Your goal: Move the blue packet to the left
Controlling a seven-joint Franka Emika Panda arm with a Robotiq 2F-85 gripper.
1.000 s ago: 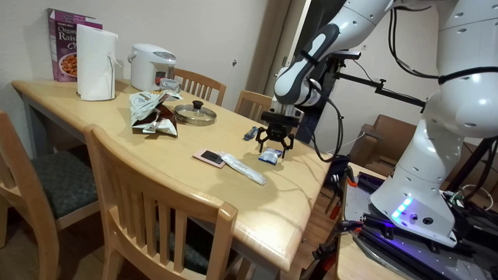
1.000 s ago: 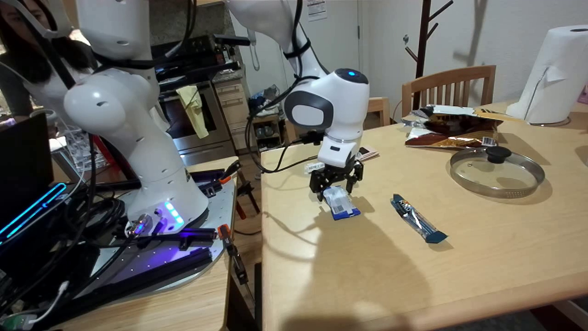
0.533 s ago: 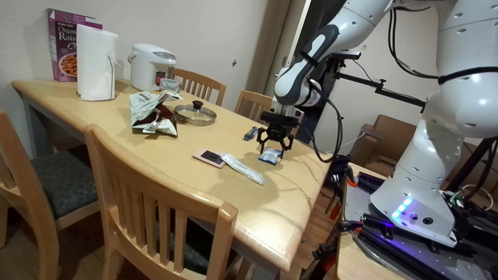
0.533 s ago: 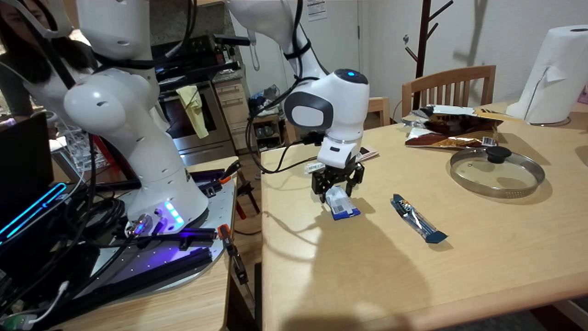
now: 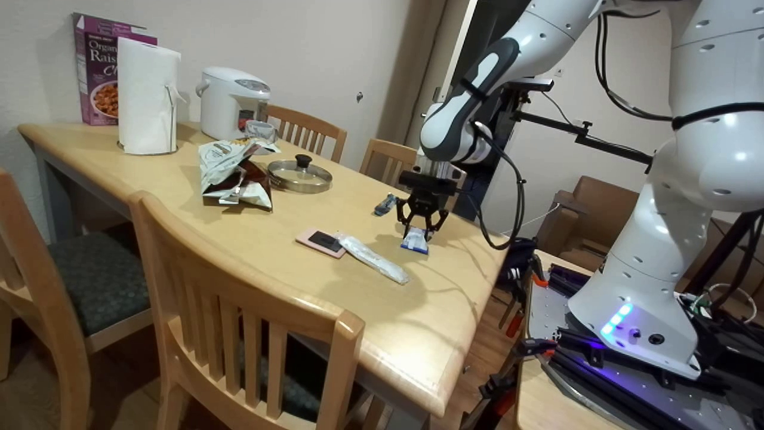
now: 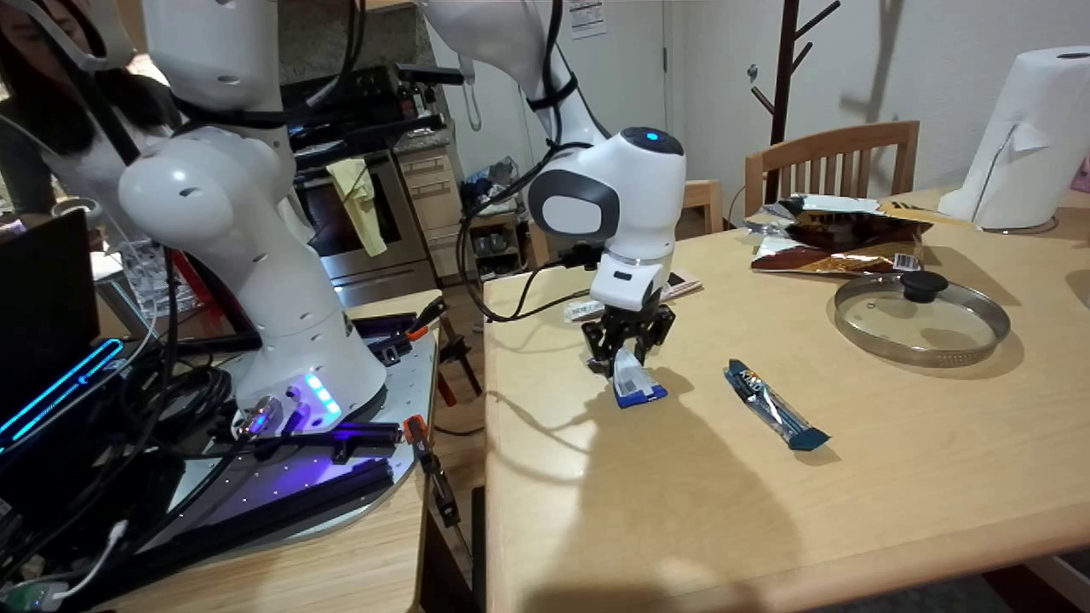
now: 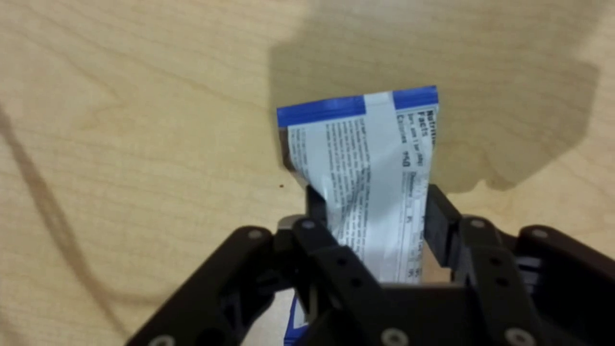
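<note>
The blue packet [image 7: 379, 158], white with printed text and blue ends, lies on the wooden table. In the wrist view its middle is squeezed narrower and buckled between the two black fingers [image 7: 439, 226], which press on its opposite long edges. My gripper [image 7: 375, 211] is half open and still closing on it, pointing down. Part of the packet is hidden beneath the gripper, and a blue end shows at lower left. In both exterior views the packet [image 5: 415, 243] [image 6: 639, 393] sits under and between the fingertips, its free end on the tabletop.
A dark blue wrapped bar [image 6: 775, 409] lies near the packet. A long white wrapped stick [image 5: 373, 260] and a pink-edged dark flat item [image 5: 322, 242] lie nearby. Farther off are a glass lid [image 6: 921, 319], a crumpled snack bag [image 5: 233, 173] and a paper towel roll [image 5: 148, 95].
My fingers have drawn together from a wide stance onto the packet's sides. The packet has narrowed and buckled between them. The arm has barely moved.
</note>
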